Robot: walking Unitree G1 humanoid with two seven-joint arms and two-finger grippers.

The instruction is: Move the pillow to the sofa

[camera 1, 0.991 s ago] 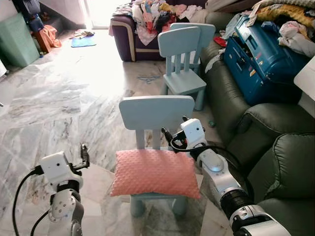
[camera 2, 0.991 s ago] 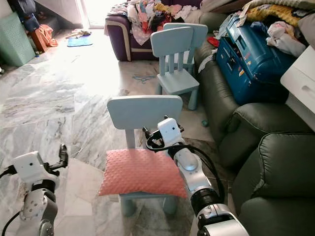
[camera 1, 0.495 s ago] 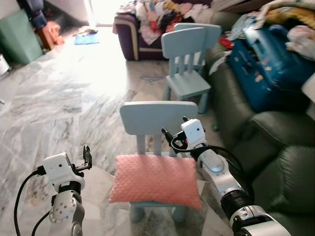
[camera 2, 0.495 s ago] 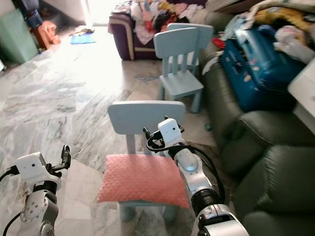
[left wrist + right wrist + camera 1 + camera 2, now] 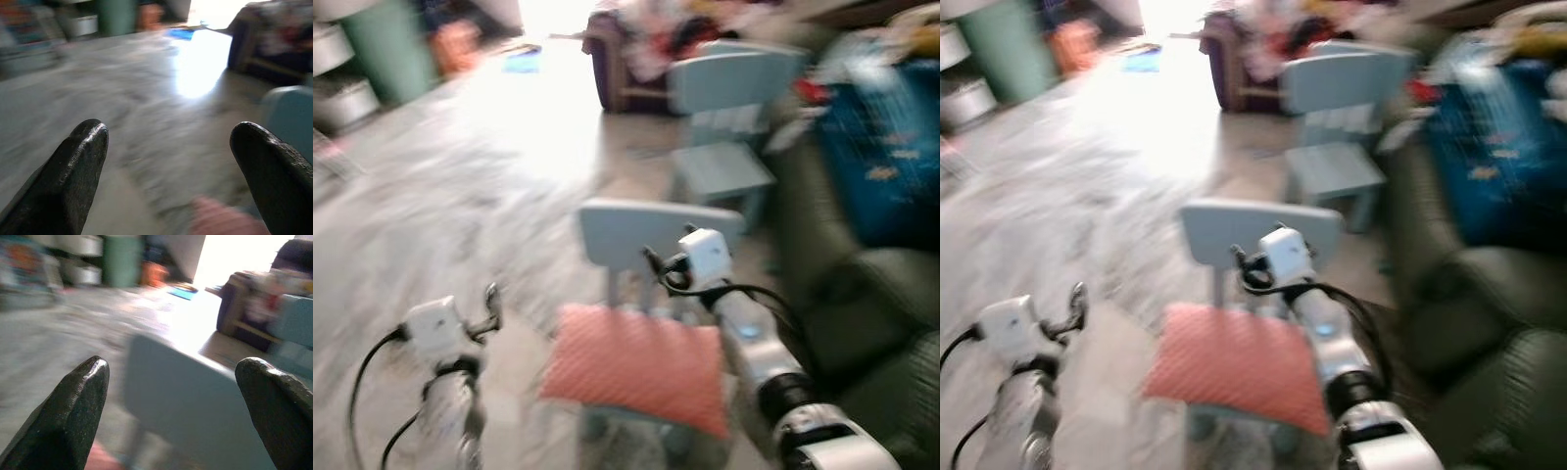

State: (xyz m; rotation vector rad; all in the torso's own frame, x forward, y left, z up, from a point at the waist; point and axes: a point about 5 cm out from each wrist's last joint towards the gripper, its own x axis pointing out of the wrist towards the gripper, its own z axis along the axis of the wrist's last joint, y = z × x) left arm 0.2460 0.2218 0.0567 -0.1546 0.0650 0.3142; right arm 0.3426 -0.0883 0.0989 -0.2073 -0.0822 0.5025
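blur: head views smeared | pillow (texture lost) | sofa cut off

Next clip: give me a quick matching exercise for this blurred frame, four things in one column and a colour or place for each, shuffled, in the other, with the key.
Things:
1. pillow
2. near chair
3. suitcase
4. left gripper

Colour or place:
A. dark blue, lying on the green sofa
B. pink, lying on a chair seat
C. pale blue, with the right gripper by its backrest
D. open above the marble floor, left of the pillow

Pairs: 1-B, 2-C, 3-A, 4-D
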